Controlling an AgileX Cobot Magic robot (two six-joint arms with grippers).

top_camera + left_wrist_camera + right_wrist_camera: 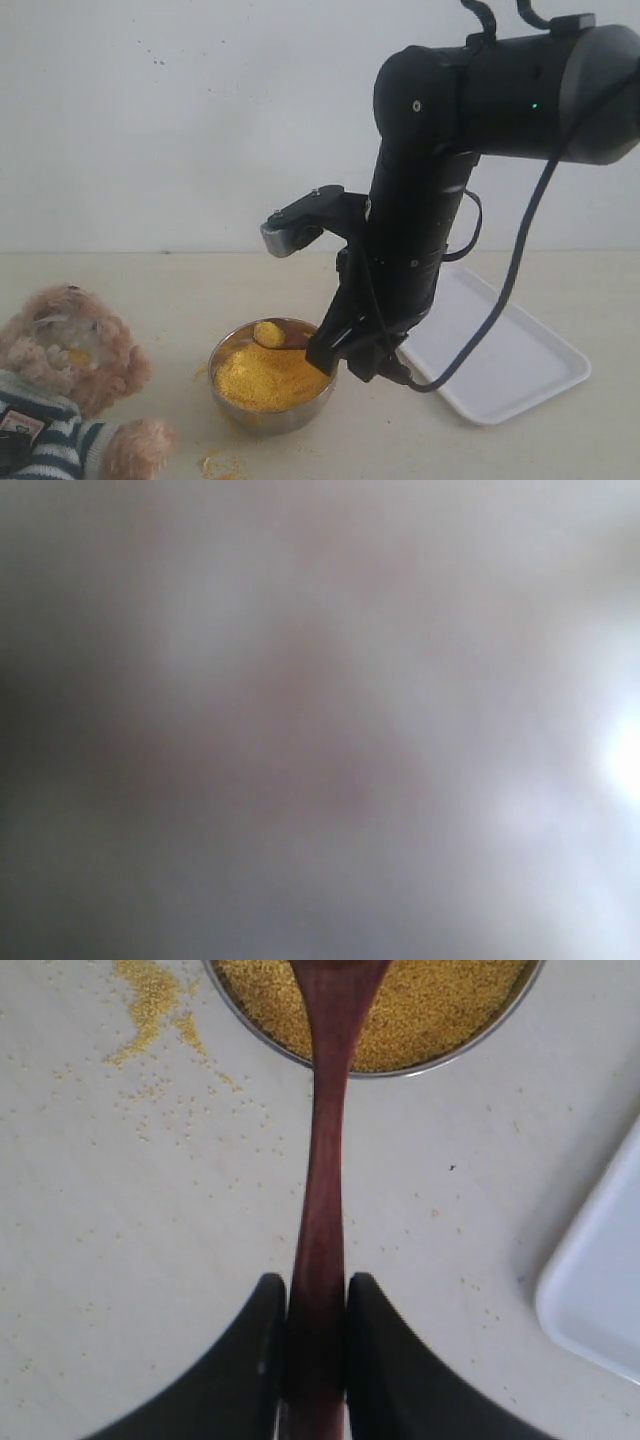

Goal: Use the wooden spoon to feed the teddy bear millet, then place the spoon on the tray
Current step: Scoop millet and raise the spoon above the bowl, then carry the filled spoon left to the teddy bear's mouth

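Observation:
My right gripper [338, 352] [317, 1292] is shut on the handle of the dark reddish-brown wooden spoon [322, 1160]. The spoon's bowl [268, 334] carries a heap of millet and hovers just above the millet [262, 380] [430, 1005] in the round steel bowl [272, 418]. The teddy bear [62, 362] sits at the lower left in its striped shirt, with some yellow grains on its muzzle. To the right of the arm lies the white tray [515, 372] [600, 1285]. The left wrist view is an uneven blur, and no left gripper appears in any view.
Spilled millet crumbs [215, 465] [150, 1000] lie on the table in front of the steel bowl. The right arm's black cable [520, 260] hangs over the tray's near side. A white wall stands behind the table.

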